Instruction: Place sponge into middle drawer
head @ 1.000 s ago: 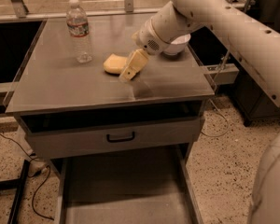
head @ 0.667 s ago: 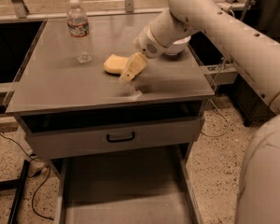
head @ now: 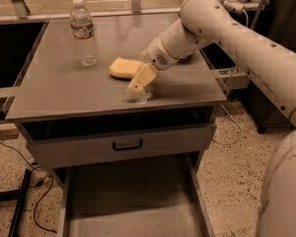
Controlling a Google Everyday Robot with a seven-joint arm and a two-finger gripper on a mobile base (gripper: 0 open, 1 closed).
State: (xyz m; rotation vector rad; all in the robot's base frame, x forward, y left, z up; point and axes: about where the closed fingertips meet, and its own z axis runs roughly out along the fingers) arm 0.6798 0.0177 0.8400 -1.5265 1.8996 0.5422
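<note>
Lying flat on the bench (head: 64,95), the sponge (head: 121,68) runs left to right; claw (head: 139,81) at its right end, width I cannot tell; middle drawer (head: 133,204) open below.

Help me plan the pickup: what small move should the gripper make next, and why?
Probably close the gripper on the sponge. The gripper sits at the sponge's end, low above the tabletop, and the sponge lies flat there, not lifted. The middle drawer below is already open.
</note>
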